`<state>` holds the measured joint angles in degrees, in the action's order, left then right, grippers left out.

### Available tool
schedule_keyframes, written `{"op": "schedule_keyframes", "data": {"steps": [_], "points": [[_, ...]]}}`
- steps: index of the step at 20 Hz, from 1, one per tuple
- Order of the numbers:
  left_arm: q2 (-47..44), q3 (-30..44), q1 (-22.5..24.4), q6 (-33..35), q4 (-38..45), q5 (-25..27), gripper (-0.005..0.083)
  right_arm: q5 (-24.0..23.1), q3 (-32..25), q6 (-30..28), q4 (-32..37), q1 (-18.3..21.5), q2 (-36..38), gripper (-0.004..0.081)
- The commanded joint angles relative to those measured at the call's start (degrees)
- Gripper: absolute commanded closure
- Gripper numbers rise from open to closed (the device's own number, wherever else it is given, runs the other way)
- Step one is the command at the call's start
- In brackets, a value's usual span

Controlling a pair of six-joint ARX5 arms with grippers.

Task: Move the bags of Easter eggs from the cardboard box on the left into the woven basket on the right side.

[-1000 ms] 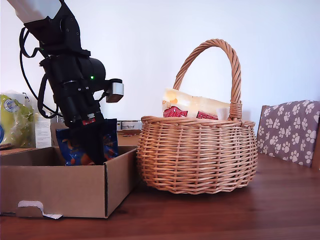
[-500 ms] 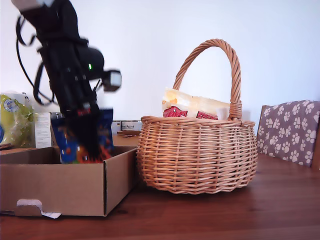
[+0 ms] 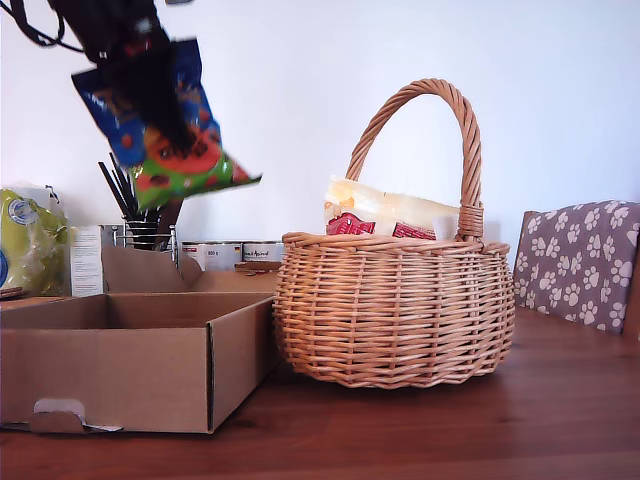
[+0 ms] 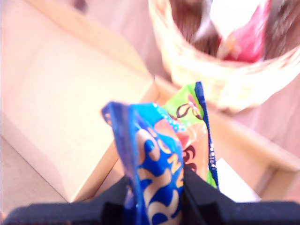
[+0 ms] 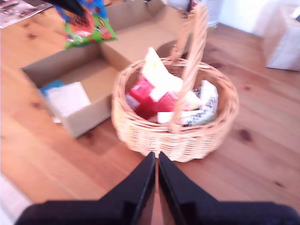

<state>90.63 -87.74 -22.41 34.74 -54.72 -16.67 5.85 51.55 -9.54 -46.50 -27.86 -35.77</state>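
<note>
Wooden tabletop [image 3: 420, 430] is showing bare boards around everything; my first gripper [image 4: 157, 187], jaws pinching the blue bag [image 3: 160, 120], is hanging upper left of the exterior frame, above the cardboard box [image 3: 120, 370], beside the woven basket [image 3: 395, 310]. My second gripper [image 5: 156, 180] is hovering near the basket, jaws nearly touching.

Blue bag [image 3: 160, 120] above cardboard box [image 3: 120, 370], exterior view's left of woven basket [image 3: 395, 310].

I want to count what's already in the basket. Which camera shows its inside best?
The second wrist view: it looks down into the basket, showing the cream-and-red bag and a white one. The exterior view shows only the side wall, one bag top peeking over. The first wrist view catches a blurred rim.
</note>
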Motion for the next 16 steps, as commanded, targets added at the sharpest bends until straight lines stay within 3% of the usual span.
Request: {"op": "schedule_keyframes", "data": {"steps": [1,3,7,11,16], "points": [[-1.7,0.6,-1.4,-1.5,0.0,-2.4,0.0684,-2.6,0.4,-0.3,0.4,-0.1,1.1,0.0783],[-2.3,0.6,-3.4,-1.9,0.2,-5.8,0.0684,-5.4,0.4,-0.3,0.3,-0.1,2.4,0.0783],[-1.7,0.6,-9.2,-5.9,3.4,-9.0,0.0684,-6.4,0.4,-0.4,0.3,-0.1,4.7,0.0783],[0.5,0.6,-13.0,-14.6,13.5,-9.0,0.0684,-6.4,0.4,-0.3,0.3,-0.1,5.0,0.0783],[7.8,0.6,-13.8,-23.6,24.3,-7.6,0.0684,-6.4,0.4,-0.4,0.3,-0.1,5.0,0.0783]]}}
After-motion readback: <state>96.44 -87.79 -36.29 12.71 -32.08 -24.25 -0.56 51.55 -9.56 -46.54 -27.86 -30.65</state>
